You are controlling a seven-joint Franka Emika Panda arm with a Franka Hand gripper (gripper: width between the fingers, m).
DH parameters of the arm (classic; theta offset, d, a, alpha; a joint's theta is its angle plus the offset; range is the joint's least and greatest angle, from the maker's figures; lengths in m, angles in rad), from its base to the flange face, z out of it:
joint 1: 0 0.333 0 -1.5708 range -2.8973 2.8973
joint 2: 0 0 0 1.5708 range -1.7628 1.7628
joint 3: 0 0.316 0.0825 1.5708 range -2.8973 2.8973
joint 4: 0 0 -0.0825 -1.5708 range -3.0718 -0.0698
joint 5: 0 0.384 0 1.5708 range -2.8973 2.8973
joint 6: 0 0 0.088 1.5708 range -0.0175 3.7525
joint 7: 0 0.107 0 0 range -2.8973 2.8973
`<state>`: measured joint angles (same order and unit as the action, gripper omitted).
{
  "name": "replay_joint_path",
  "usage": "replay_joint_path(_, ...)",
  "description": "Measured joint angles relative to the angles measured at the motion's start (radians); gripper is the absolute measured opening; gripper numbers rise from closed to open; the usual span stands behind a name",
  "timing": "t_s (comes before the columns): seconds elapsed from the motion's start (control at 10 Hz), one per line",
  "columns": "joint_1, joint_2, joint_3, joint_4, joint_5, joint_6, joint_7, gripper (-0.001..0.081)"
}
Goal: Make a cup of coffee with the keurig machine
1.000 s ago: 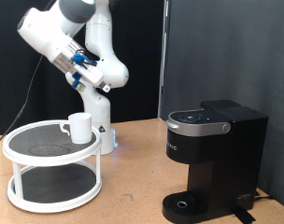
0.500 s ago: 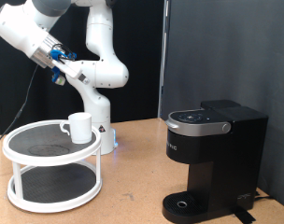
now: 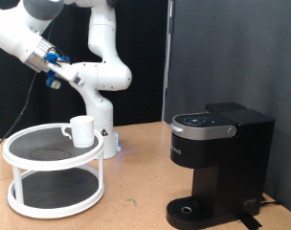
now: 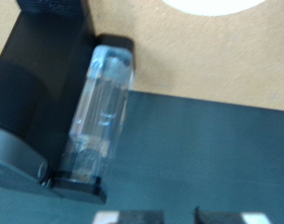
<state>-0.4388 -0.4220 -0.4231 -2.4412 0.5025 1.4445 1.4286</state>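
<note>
Backdrop: black curtain (image 3: 212, 48) behind everything, wooden tabletop (image 3: 136, 182) underneath.
Arm: white Franka (image 3: 93, 57) folded high at exterior view's upper left, base near the table's back edge.
Gripper: up in exterior view's top-left corner, well above the stand; hand in frame. Wrist view catches only blurry bits of fingertips (image 4: 109, 217) at the frame edge, so spread or pinched: can't tell. Nothing seen between them.
Stand: white two-tier round rack (image 3: 52, 172) w/ dark mesh shelves, exterior view's left.
Cup: white mug (image 3: 80, 130) upright on the rack's top tier, near its rim on the side facing the machine, handle pointing to exterior view's left. Well apart from gripper, untouched.
Keurig machine: black brewer (image 3: 217, 163) at exterior view's right, lid down, grey lettering on front, round drip tray (image 3: 189, 208) at the base w/ no cup on it.
Wrist view: looks down on the brewer from above, blurred; clear water tank (image 4: 100, 107) along its side, tan tabletop beyond, white rack rim (image 4: 217, 6) just peeking in.
Cup vs machine: well apart, open tabletop between.
</note>
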Motion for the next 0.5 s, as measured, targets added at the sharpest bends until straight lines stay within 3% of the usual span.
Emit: replay_joint_path(0.5, -0.016, 0.013, -0.063, 0.001, -0.021, 0.03, -0.02, 0.0)
